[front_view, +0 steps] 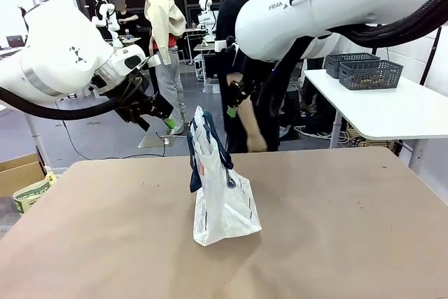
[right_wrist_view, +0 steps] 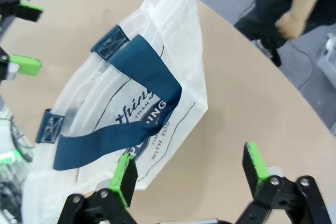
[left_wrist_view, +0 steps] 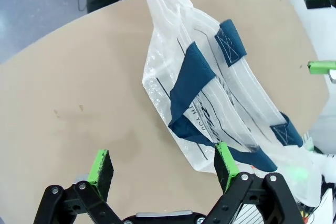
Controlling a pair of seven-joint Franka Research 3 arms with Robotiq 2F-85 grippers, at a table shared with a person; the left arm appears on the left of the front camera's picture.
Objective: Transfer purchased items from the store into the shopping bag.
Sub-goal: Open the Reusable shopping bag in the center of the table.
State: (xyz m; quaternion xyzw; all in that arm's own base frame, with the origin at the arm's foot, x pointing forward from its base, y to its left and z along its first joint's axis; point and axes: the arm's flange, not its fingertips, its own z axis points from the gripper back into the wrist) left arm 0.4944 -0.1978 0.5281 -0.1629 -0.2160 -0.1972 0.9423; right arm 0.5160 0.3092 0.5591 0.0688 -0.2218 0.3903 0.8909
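Note:
The shopping bag (front_view: 222, 197) stands upright in the middle of the brown table (front_view: 336, 229), whitish and translucent, with navy handles drooping at its top. My left gripper (front_view: 164, 118) hovers open just left of the bag's top, above the table. In the left wrist view the left gripper (left_wrist_view: 163, 166) has its green pads wide apart with the bag (left_wrist_view: 210, 93) just beyond them. My right gripper (front_view: 234, 101) hangs open right of the bag's top. In the right wrist view the right gripper (right_wrist_view: 190, 170) holds nothing, with the bag (right_wrist_view: 131, 103) ahead. The purchased items are out of view.
A person in black stands at the table's far edge, one hand (front_view: 257, 143) low behind the bag. Two dark grey slotted baskets (front_view: 369, 73) sit on a white side table (front_view: 399, 110) at the back right; I cannot tell whether either is the store. A cardboard box (front_view: 17, 171) lies left of the table.

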